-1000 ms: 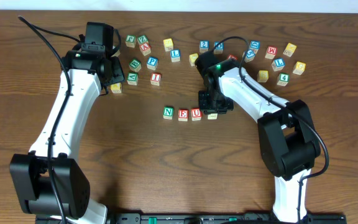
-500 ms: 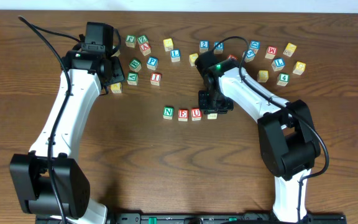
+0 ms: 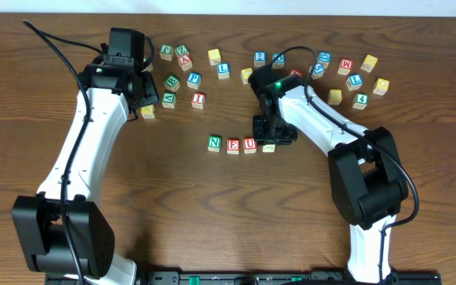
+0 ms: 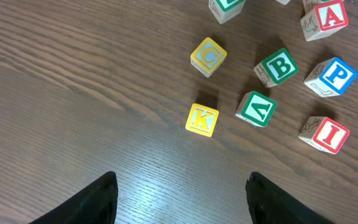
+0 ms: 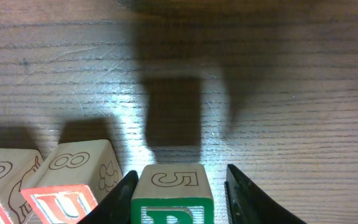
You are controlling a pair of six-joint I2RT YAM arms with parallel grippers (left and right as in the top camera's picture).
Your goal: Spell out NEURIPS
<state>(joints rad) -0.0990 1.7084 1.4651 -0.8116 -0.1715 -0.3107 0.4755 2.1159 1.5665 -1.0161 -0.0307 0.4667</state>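
Note:
A row of blocks N [image 3: 214, 143], E [image 3: 233, 146] and U [image 3: 249, 145] lies mid-table. A green-lettered block [image 3: 268, 147] sits right of the U, almost touching it. In the right wrist view this block [image 5: 174, 186] shows a 5 on its upper face, next to the U [image 5: 67, 193]. My right gripper [image 5: 180, 199] is open and straddles it, with a gap at the right finger. My left gripper [image 4: 182, 199] is open and empty over bare wood near a yellow K [image 4: 202, 119]. A blue P [image 4: 331, 76] and a red I [image 4: 324, 134] lie to its right.
Loose blocks lie along the far side: a left group with B [image 4: 277, 67], A [image 4: 325, 17] and a yellow C [image 4: 208, 56], and a right group around [image 3: 355, 81]. The right arm [image 3: 315, 119] reaches over the table's middle.
The green-lettered block by the U has shifted very slightly left. Both arms hold nearly the same positions.

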